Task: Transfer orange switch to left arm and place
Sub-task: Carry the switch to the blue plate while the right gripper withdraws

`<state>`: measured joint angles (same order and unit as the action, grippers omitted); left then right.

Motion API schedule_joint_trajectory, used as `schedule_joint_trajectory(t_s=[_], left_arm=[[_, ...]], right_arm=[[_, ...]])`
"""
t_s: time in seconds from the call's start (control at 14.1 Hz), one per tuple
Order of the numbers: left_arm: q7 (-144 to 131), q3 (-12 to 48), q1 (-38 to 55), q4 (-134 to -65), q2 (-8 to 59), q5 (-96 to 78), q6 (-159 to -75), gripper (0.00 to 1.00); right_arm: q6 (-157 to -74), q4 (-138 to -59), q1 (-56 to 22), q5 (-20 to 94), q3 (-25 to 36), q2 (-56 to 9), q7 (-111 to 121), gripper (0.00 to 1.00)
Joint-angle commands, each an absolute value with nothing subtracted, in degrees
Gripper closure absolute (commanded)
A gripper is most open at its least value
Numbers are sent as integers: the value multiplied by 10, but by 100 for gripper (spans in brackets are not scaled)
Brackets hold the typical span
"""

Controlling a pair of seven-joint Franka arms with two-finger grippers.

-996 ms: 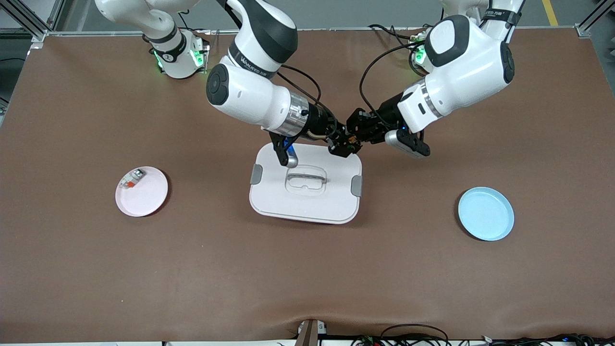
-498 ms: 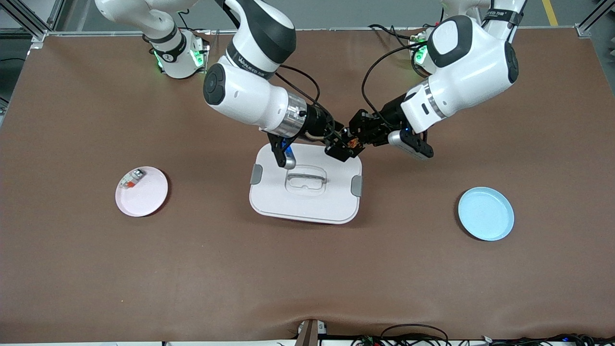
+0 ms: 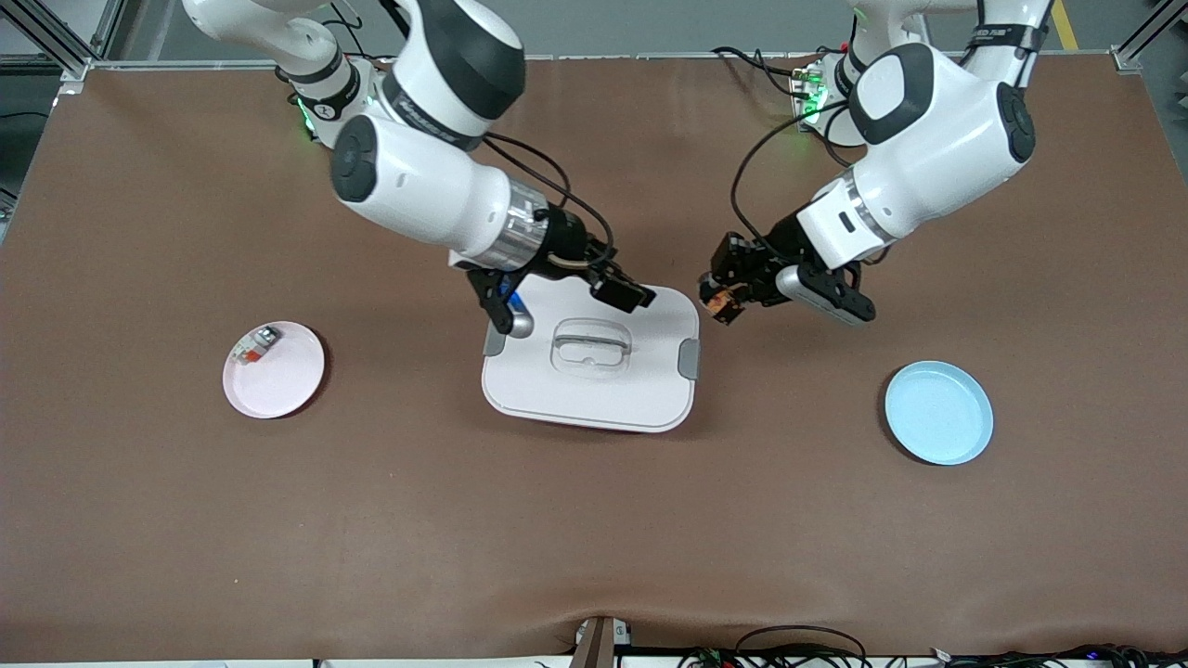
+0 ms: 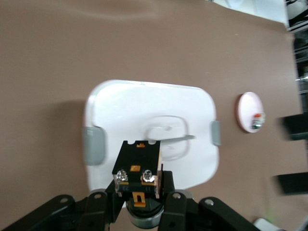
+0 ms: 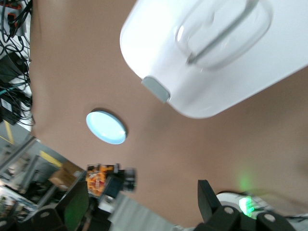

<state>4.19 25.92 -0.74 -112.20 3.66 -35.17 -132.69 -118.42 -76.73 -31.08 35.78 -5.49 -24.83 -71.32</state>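
— Front view: what is held by the left gripper?
— The orange switch is clamped in it (over bare table, beside the box).
— And the right gripper?
— It is spread wide, nothing held, over the box lid.

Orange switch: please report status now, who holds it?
Left gripper shut on orange switch, over the table beside the box. Right gripper open, empty, over the box lid. Light-blue plate unobstructed.
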Motion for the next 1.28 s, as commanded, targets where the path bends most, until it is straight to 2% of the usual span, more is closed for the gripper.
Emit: schedule_joint_trajectory(t_s=[0.0,0.21,0.43,0.78,1.21], left_arm=[[48,263,-34,-1111,44,-257,-1317,100],[47,263,-54,-1110,50,-156,-1282,100],[50,263,-75,-1111,77,-63,-1273,100],[129,263,-103,-1111,110,74,-1254,100],[368,262,-199,-1110,158,86,-1245,100]], right_arm=[[-1113,-780,-273,302,-60,-217,-626,0],[-1055,-799,-241,239,-60,-193,-522,0],[-1055,-886,-222,155,-60,-126,-414,0],[-1056,-977,-158,51,-60,-44,-252,0],[-1049,-1007,-24,40,-59,3,-62,0]])
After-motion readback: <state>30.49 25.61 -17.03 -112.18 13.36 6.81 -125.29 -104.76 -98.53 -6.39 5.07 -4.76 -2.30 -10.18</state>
